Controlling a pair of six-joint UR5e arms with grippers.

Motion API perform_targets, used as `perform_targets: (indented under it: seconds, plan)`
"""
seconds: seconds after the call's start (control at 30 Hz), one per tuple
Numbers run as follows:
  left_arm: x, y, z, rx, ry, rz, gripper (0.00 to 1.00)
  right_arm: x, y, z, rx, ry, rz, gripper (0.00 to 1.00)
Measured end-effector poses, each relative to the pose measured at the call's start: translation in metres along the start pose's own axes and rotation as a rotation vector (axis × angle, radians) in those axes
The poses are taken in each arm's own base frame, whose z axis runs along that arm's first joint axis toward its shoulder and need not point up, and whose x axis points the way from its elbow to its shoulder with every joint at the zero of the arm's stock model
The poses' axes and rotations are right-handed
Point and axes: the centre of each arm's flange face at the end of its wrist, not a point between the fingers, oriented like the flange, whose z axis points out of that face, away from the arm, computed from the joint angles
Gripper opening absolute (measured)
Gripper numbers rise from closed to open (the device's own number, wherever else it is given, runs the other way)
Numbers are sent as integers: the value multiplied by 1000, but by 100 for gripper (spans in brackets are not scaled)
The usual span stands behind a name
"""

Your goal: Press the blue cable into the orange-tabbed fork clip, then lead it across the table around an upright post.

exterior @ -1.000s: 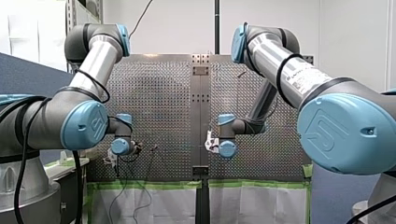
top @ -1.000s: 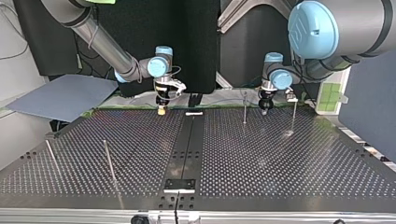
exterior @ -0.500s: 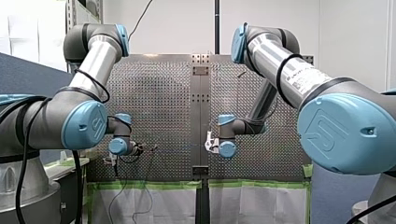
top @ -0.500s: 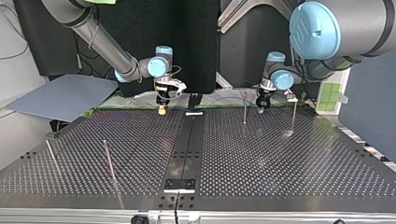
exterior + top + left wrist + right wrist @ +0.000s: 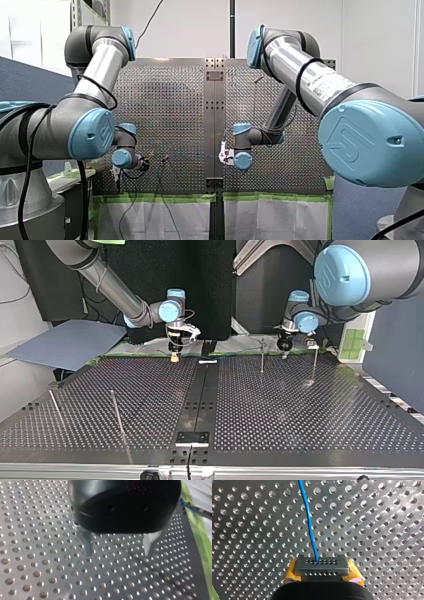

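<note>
My left gripper (image 5: 117,553) has let go and is backing off. Over the last second it's lifted away from the perforated table (image 5: 280,405) and drifted a touch right along the far edge in the top view, just right of the upright post (image 5: 262,356). Its metal fingers are spread wide with nothing between them, just bare holes underneath.

My right gripper (image 5: 322,567) hasn't budged. It's clenched on the blue cable (image 5: 309,525), which runs straight out ahead of its yellow pads over the table. In the left wrist view a bit of cable also shows off to the side, by the green tape (image 5: 200,542) at the table edge.

I can't pick out the orange-tabbed fork clip anywhere, so no idea if the press is done. My guess is the left is repositioning for a fresh grab before routing round the post.
</note>
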Motion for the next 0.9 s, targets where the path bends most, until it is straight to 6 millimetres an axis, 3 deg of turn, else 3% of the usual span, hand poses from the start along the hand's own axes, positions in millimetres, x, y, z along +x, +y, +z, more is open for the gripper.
perform_targets:
  seconds: [0.67, 0.9]
  plan:
    - [48, -1, -64, 53, 104, 73, 100, -3, 0, -1, 1, -4, -3, 0]
    - [43, -2, -82, 55, 88, 94, 100, -4, 0, -1, 1, -5, -3, 0]
